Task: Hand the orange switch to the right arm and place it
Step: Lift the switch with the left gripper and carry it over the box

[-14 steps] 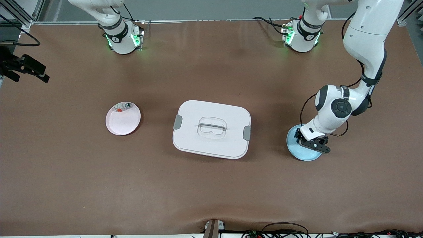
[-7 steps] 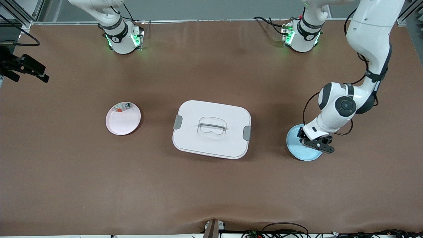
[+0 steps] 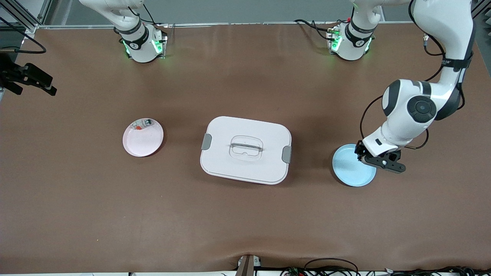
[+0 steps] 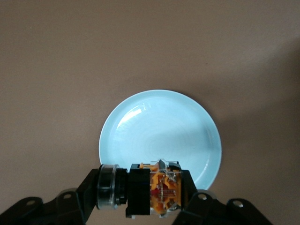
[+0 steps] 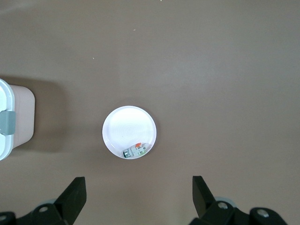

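1. Blue plate (image 3: 351,166) lies empty on the table, under my left pincer's edge.
2. White lidded box (image 3: 245,149) sits mid-table.
3. Pink plate (image 3: 142,137) holding a small silvery part (image 3: 142,124) lies below my right pincer.

Two glossy white, rounded robot arms are showing in the front view, each rising from a white base ringed with a black band. Green indicator lights are glowing on the right arm's base (image 3: 141,44) and on the left arm's base (image 3: 351,40), and black cables are trailing from both. The left arm's white wrist housing (image 3: 408,115) is carrying dark grey circular joint caps, with a thin black cable looping beside it. A black strap is wrapping its forearm. The matte black left gripper (image 3: 379,160) is showing small round screw holes in the left wrist view. The right gripper's black fingers (image 5: 75,197) are showing similar pale screw heads.
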